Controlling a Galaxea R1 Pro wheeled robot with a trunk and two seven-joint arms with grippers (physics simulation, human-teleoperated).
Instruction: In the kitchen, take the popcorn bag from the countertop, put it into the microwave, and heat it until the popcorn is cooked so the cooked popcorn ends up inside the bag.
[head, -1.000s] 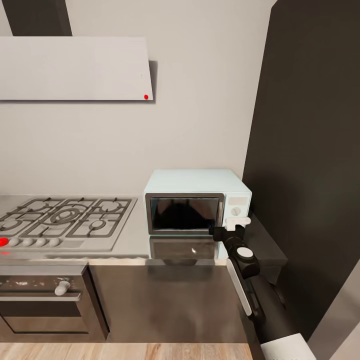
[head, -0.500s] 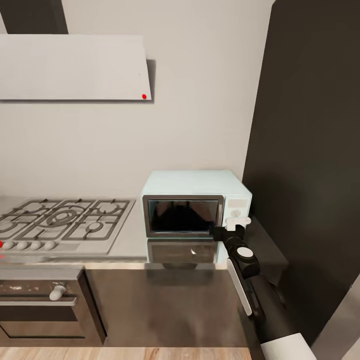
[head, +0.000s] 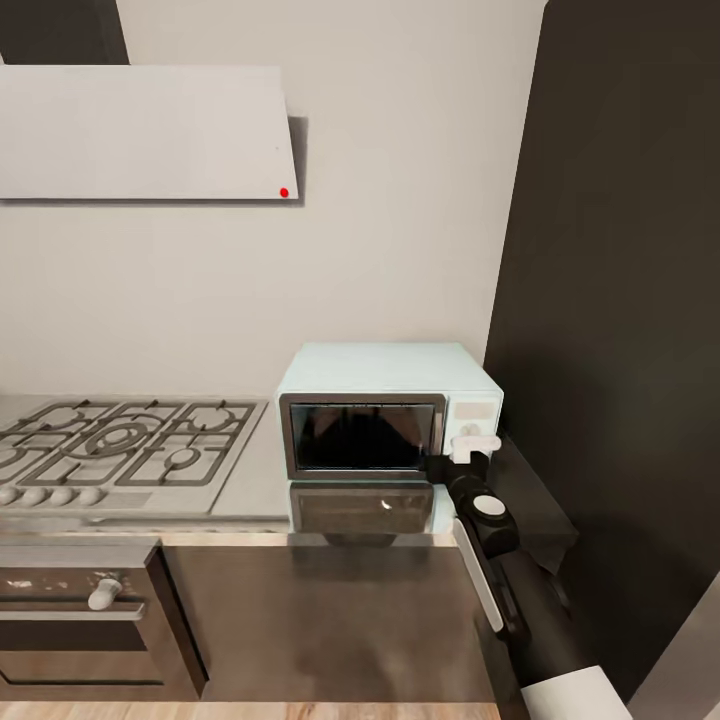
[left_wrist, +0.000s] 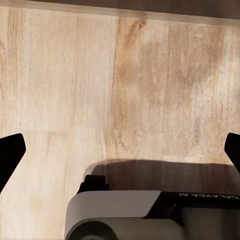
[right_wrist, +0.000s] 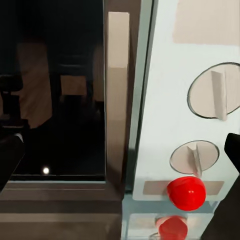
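At the microwave's front right corner, my right gripper (head: 462, 461) sits level with the door's lower edge, its fingers spread apart with nothing between them; in the right wrist view the dark fingertips (right_wrist: 10, 155) stand wide at either margin, framing the pale door handle (right_wrist: 118, 95), the two white knobs (right_wrist: 216, 91) and a red button (right_wrist: 186, 193) at about five o'clock from the handle. My left gripper (left_wrist: 120, 155) is likewise spread wide and empty, hanging over the wooden floor (left_wrist: 120, 75). Outward from the right gripper, the microwave (head: 385, 370) stands on the countertop (head: 255, 480) with its door shut and the glass dark, the gas hob (head: 120, 445) off at nine o'clock and the oven (head: 90, 610) below that. I cannot make out the popcorn bag anywhere, neither on the counter nor through the glass, so I cannot say where it is. Judging by the closed door and my empty grippers, opening the door or starting the heat looks like what remains
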